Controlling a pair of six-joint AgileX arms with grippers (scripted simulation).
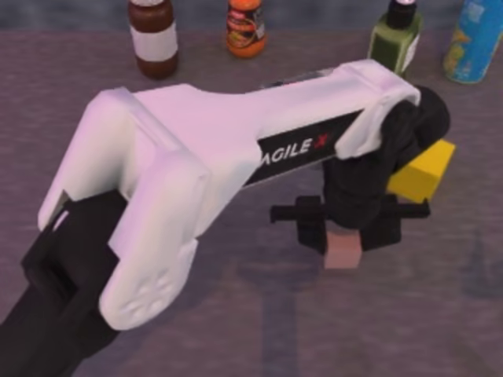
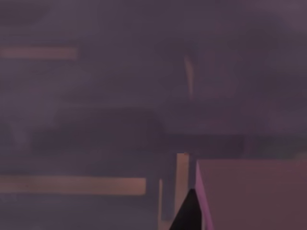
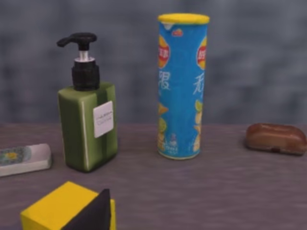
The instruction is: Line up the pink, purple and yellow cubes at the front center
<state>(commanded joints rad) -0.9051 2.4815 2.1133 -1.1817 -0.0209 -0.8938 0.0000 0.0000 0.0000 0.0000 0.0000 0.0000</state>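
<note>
My left arm reaches across the table from the lower left. Its gripper points down, shut on the small pale pink cube. In the left wrist view the pink cube fills the corner beside one dark fingertip. The yellow cube rests on the table just behind and to the right of that gripper. In the right wrist view the yellow cube lies close behind one black fingertip of my right gripper, which the top view does not show. The purple cube is hidden. Bare front-center table lies before the pink cube.
Along the back edge stand a brown bottle, an orange bottle, a green pump dispenser and a blue chip can. The right wrist view also shows a bread loaf and a white remote.
</note>
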